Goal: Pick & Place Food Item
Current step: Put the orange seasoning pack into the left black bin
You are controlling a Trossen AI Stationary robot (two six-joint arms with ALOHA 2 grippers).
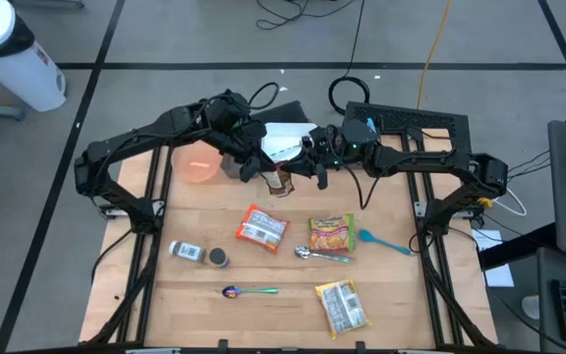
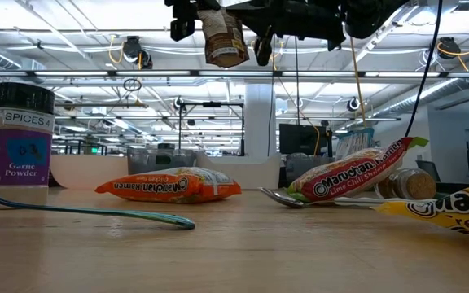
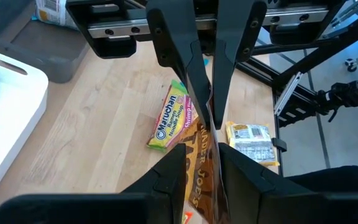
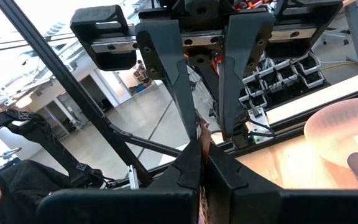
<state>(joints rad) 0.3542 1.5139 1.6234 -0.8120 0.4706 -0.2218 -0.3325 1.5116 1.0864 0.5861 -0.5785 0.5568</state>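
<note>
A pale wooden table (image 1: 195, 305) sits on a grey floor marked with dark tape lines. At its far left is a pink bowl (image 1: 198, 162). Nearer the front lie a garlic powder jar (image 1: 186, 252) and a spoon with a green handle (image 1: 249, 291).

Towards the middle, the left gripper (image 1: 256, 162) is part open around a brown snack packet (image 1: 281, 180), well above the table. The right gripper (image 1: 314, 163) meets the same packet from the other side, its fingers pressed fully together on the packet's edge. In the low view the packet hangs upright between them, high over the clutter.

Below it lie an orange ramen pack (image 1: 261, 228), then a yellow-green ramen pack (image 1: 331, 234) with a metal spoon (image 1: 318, 255) just in front. A clear-wrapped packet (image 1: 342, 306) sits at the front, and a teal spoon (image 1: 383, 241) lies at the right.

The item looks lifted and held by the right arm, between the left gripper's fingers, so this is likely a handover or carry. Next, the left gripper must close and the right one let go, and the packet goes down, probably into the bowl.
</note>
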